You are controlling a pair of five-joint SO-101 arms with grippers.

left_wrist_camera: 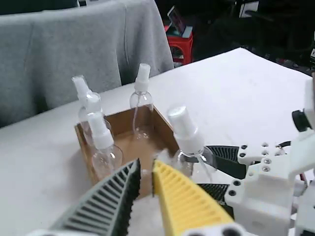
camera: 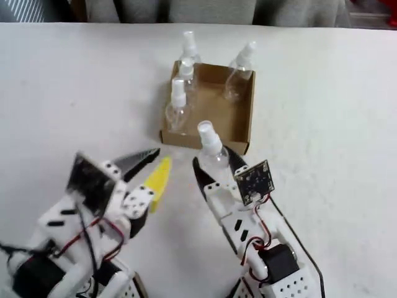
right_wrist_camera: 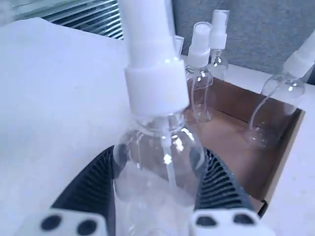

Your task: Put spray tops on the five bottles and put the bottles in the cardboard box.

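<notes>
Right jaws gripping capped bottle (right_wrist_camera: 156,162) beside cardboard box (camera: 186,138); four bottles (camera: 177,110) inside; left jaws slightly parted

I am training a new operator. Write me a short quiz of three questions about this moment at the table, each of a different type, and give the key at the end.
1. True or false: the left hand holds nothing.
2. Choose one. The bottle gripped by the right hand is: A) inside the cardboard box; B) upright, outside the box, by the wall nearest the arms; C) lying on its side.
3. How many bottles in the high view carry a spray top?

Key: 1 true; 2 B; 3 five.
</notes>
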